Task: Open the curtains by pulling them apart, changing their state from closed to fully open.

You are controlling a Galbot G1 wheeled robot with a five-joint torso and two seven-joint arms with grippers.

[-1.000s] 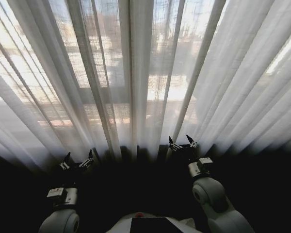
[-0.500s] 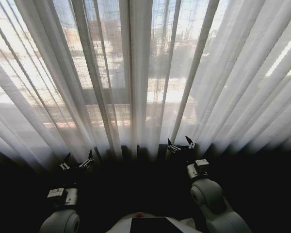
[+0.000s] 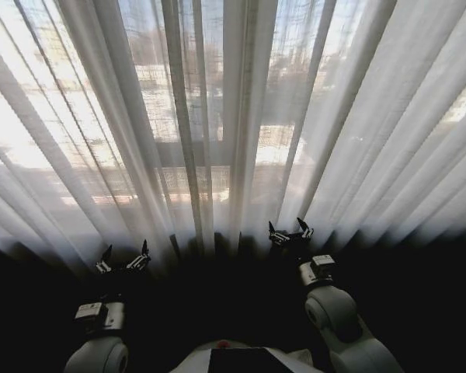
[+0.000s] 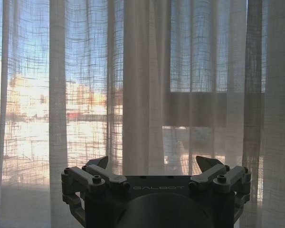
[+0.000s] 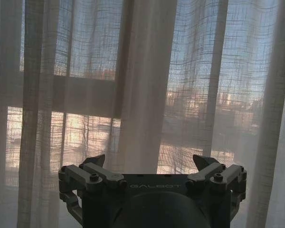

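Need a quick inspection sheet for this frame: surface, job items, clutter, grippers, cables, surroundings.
Surface: dark floor area below the curtain hem, no detail visible.
Job's things: curtains closed, cream edge folds meeting at centre.
Clutter: nothing seen.
Grippers: left gripper open, short of the fabric; right gripper open, raised near the centre folds; neither holds fabric.
Cables: nothing seen.
Surroundings: window frame bar and sunlit buildings behind the sheer fabric.

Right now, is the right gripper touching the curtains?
Apart. In the right wrist view the right gripper stands open, nothing between its fingers, with the curtains hanging beyond them.
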